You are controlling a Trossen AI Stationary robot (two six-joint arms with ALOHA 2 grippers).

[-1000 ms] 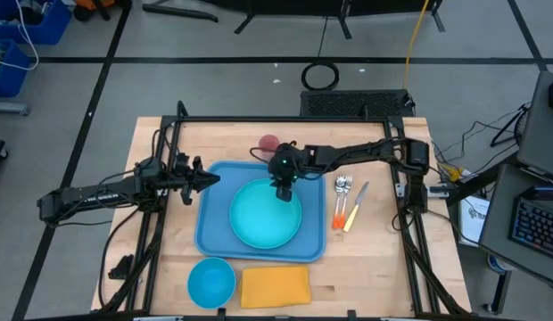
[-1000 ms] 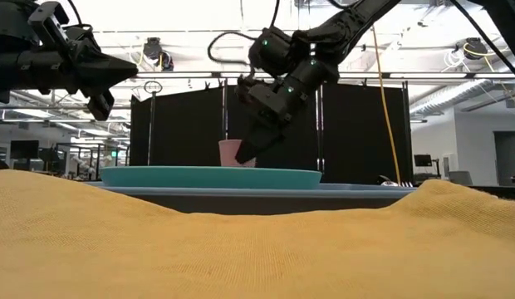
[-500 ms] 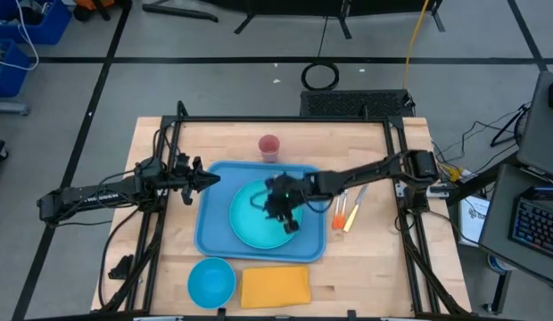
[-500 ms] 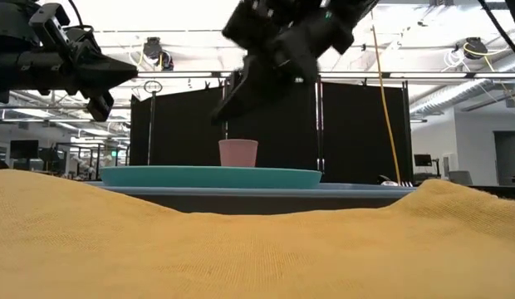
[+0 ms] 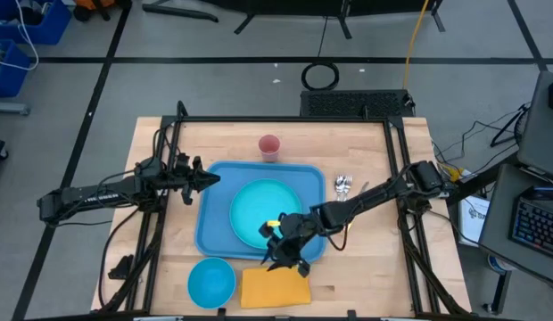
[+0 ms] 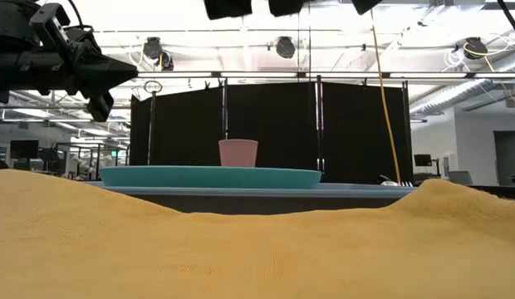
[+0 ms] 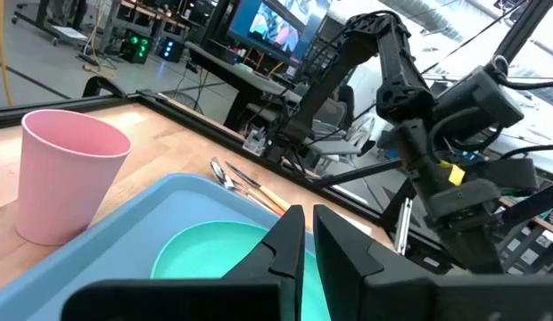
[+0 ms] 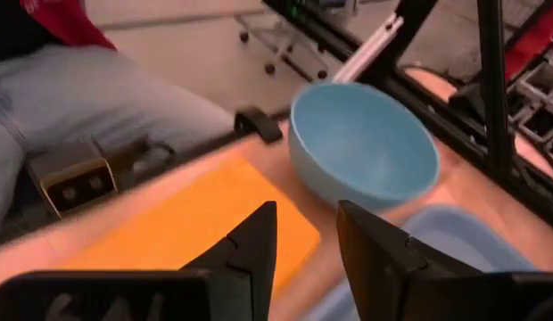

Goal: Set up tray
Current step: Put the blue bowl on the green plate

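The light-blue tray [image 5: 206,214] lies mid-table with the round teal plate [image 5: 257,207] resting flat in it. A pink cup [image 5: 269,147] stands upright on the wood beyond the tray's far rim. My right gripper [image 5: 278,254] hovers open over the tray's near rim, above the far edge of the orange napkin [image 5: 263,290]; in its wrist view the gripper [image 8: 305,214] has nothing between its fingers. My left gripper [image 5: 210,178] waits shut and level just off the tray's left rim, above the table.
A light-blue bowl [image 5: 211,281] sits at the near left beside the napkin. Cutlery with orange and yellow handles [image 5: 345,192] lies right of the tray. A dark metal frame [image 5: 285,120] runs round the table. A person's leg in jeans [image 8: 98,98] shows beyond the near edge.
My right gripper has swept from the far side of the plate across it toward the table's near edge, rising out of the low view and rolling as it went. It now hangs over the tray's near rim and the napkin. Plate, cup and tray have stayed put.
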